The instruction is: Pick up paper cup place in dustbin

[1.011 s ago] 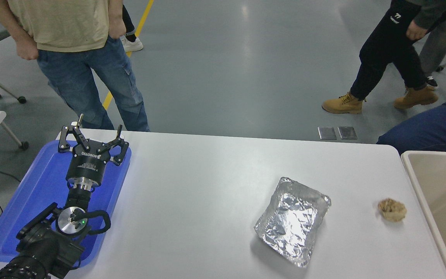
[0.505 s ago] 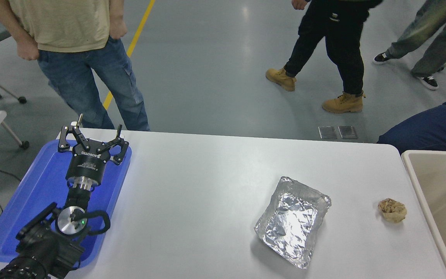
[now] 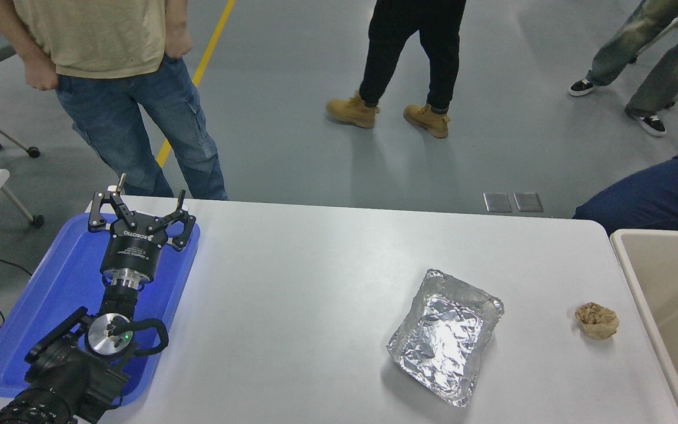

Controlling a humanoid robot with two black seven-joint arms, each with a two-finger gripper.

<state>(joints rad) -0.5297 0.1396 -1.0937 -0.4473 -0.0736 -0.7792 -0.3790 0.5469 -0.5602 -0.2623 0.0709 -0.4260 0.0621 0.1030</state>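
The paper cup does not show anywhere in the head view. The beige dustbin (image 3: 639, 277) stands at the table's right edge, cut off by the picture; only its rim and part of its inside show. My left gripper (image 3: 139, 203) is parked at the lower left over the blue tray, open and empty. My right arm and gripper are out of view.
A blue flat tray (image 3: 50, 294) lies at the table's left end. A crinkled foil tray (image 3: 445, 335) and a crumpled brown paper ball (image 3: 597, 320) lie at the right. A person in jeans (image 3: 133, 118) stands at the far left edge; others walk behind.
The person in black trousers and tan boots has walked leftward across the floor behind the table. Nothing on the table has moved, nor has my left arm; my right arm has moved lower, out of view.
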